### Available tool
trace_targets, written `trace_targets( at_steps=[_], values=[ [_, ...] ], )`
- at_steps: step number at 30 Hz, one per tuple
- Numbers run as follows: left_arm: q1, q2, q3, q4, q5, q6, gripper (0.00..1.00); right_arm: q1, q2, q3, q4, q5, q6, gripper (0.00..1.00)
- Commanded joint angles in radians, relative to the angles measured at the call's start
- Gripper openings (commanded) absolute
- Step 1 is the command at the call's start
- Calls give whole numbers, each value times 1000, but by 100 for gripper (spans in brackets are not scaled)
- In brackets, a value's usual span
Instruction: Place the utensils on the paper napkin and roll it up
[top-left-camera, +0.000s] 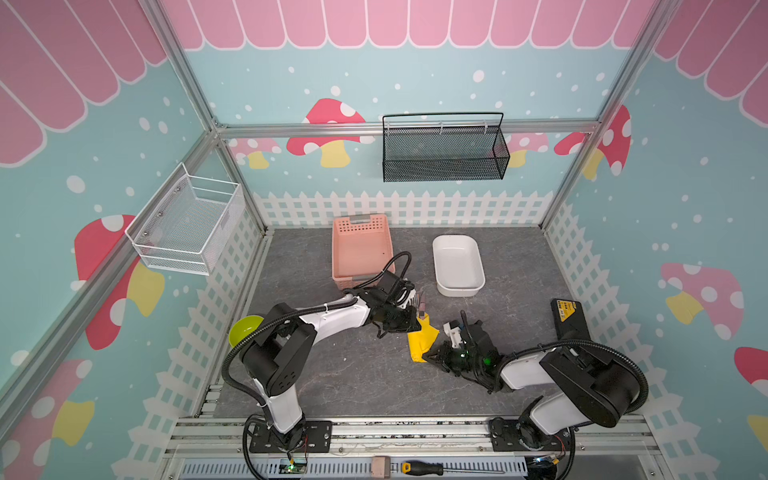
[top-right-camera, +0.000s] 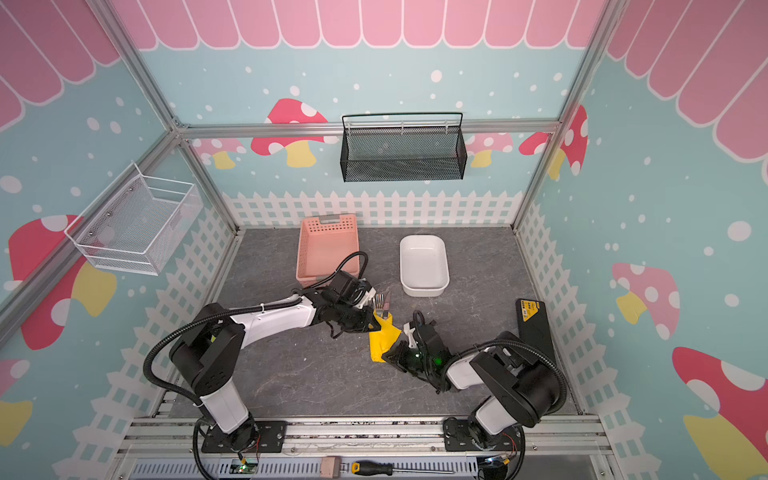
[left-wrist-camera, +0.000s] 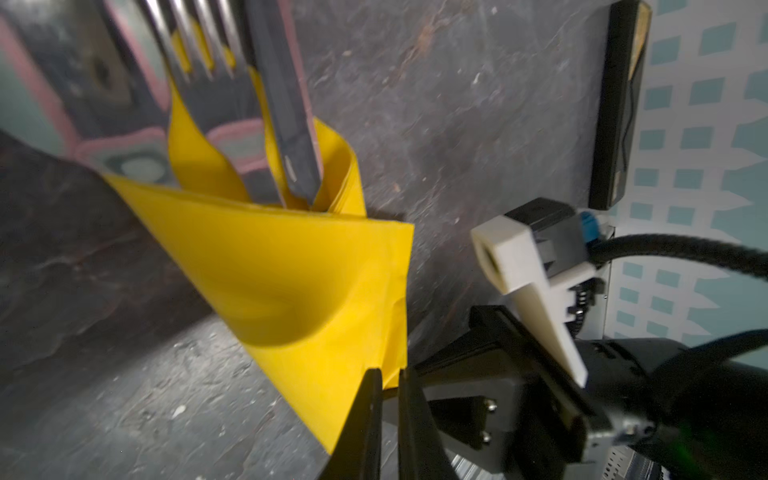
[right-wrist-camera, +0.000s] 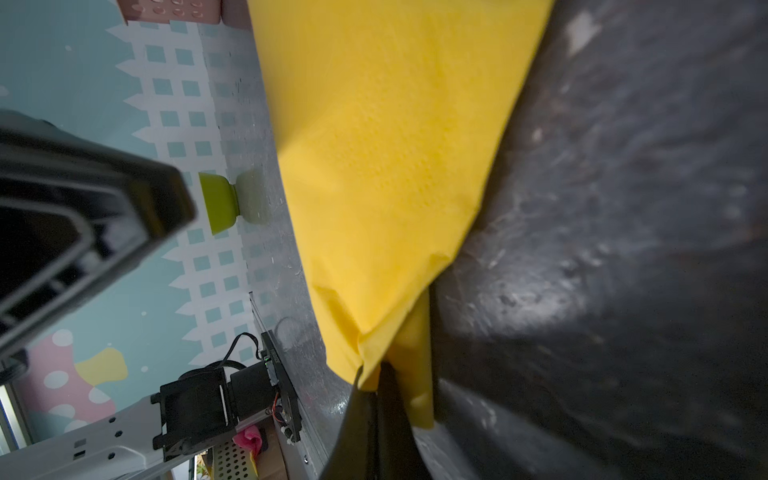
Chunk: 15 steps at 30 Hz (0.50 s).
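Note:
The yellow paper napkin (top-left-camera: 422, 338) (top-right-camera: 384, 338) lies mid-table, rolled into a loose cone around the utensils. A fork (left-wrist-camera: 199, 62) and a knife (left-wrist-camera: 282, 104) stick out of its open far end, with the spoon's shiny bowl (left-wrist-camera: 83, 104) beside them. In both top views only the fork tines (top-left-camera: 416, 299) and the knife tip (top-right-camera: 386, 301) show. My left gripper (top-left-camera: 417, 327) (left-wrist-camera: 390, 376) is at the roll's far end, its jaws nearly shut and empty just above the napkin. My right gripper (top-left-camera: 430, 355) (right-wrist-camera: 374, 370) is shut on the napkin's bunched near end.
A pink basket (top-left-camera: 361, 249) and a white dish (top-left-camera: 457, 266) stand behind the roll. A lime-green bowl (top-left-camera: 245, 330) sits at the left wall and a black box (top-left-camera: 569, 320) at the right. A screwdriver (top-left-camera: 432, 468) lies on the front rail.

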Motion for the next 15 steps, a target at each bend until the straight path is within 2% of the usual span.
trace_targets(
  at_steps=[1,15],
  values=[
    [0,12,-27,26,-1,3,9,10,25,-33,-82,31,48,0],
    [-3,124,-19,62,53,3,6,13,35,-22,-84,25,41,0]
  ],
)
